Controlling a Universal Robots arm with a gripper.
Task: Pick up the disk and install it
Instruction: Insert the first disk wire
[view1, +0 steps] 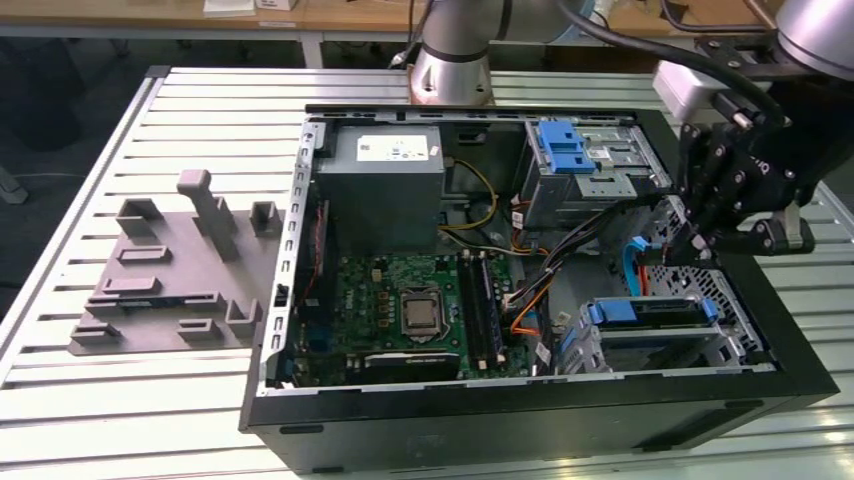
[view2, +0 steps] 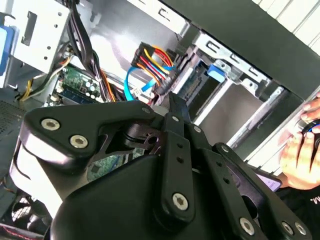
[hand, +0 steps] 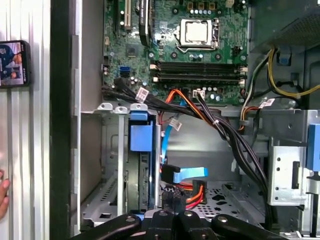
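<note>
The install step seems near its end: the disk (view1: 647, 312) sits in the case's (view1: 534, 410) lower bay, the claw (view1: 690, 245) hangs near it, clenched, and any final seating calls for a straight push along the bay.

An open computer case (view1: 534, 420) is set on a table (view1: 80, 400), with a fixture (view1: 167, 270) placed at the exterior view's left of it. Inside, the motherboard (view1: 414, 310) is laid centrally and the disk (view1: 647, 312) is seated in a bay (view1: 731, 312) at the exterior view's right, below the gripper (view1: 690, 250).
</note>
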